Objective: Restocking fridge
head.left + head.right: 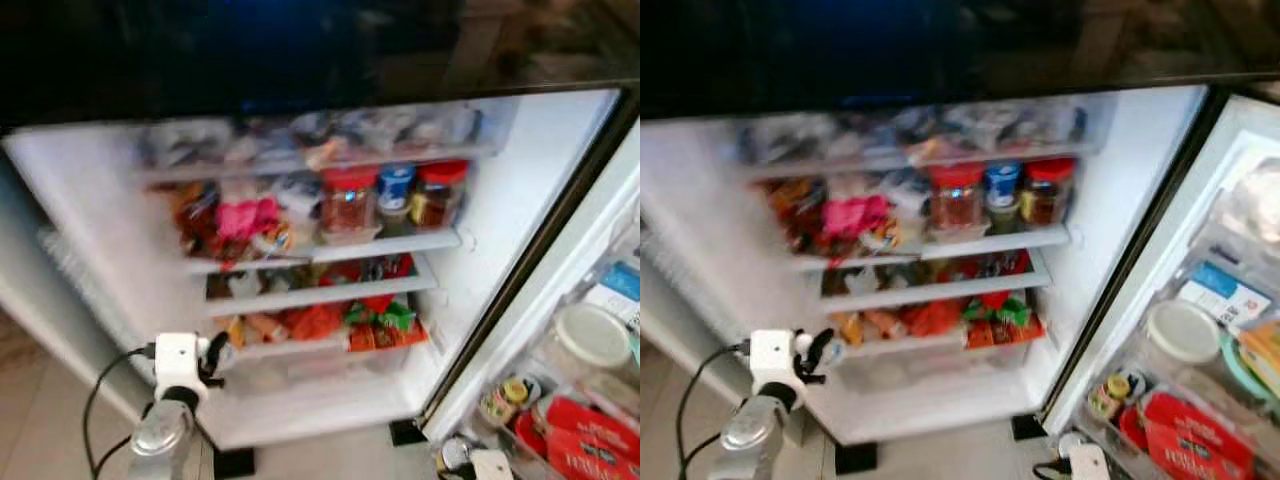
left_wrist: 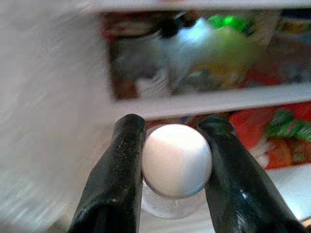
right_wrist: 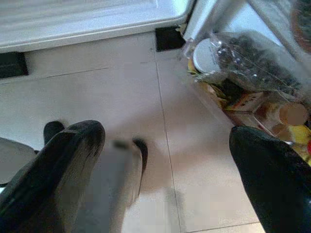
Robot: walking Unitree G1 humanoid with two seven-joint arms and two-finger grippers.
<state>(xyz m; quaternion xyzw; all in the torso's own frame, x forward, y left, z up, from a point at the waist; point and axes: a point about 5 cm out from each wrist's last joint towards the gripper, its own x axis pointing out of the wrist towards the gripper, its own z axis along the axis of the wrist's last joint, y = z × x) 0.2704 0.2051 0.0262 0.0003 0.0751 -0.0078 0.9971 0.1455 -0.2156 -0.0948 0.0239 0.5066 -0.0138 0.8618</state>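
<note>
1. Here, in the left eye view, the fridge (image 1: 560, 160) stands open with full shelves. The left gripper (image 1: 212, 356) is raised at the low left side of the fridge, close to the bottom shelf (image 1: 300, 348). On a higher shelf are two red-lid jars (image 1: 349, 203) with a blue-lid jar (image 1: 395, 188) between them.

2. In the right eye view, the same gripper (image 1: 818, 352) is in front of the low shelf, near the orange packs (image 1: 932, 318). The open door (image 1: 1240, 130) on the right holds a white-lid tub (image 1: 1181, 332) and red packs (image 1: 1200, 435).

3. In the left wrist view, the two black fingers (image 2: 116, 179) are closed tight on a small bottle (image 2: 176, 162) with a round white cap. The cap sits between them, and clear plastic shows under it. The bottle is in the air, just in front of a shelf edge (image 2: 209, 102), not yet set down.

4. In the right wrist view, the right gripper (image 3: 165, 170) hangs over the tile floor (image 3: 121, 92) near the foot of the fridge. Its fingers are wide apart and hold nothing.

5. I think the step is to put the bottle on a shelf. To do it well, keep the bottle upright, find a free gap, move in slowly so it does not bump the packs, and let go only when it stands on the shelf.
</note>
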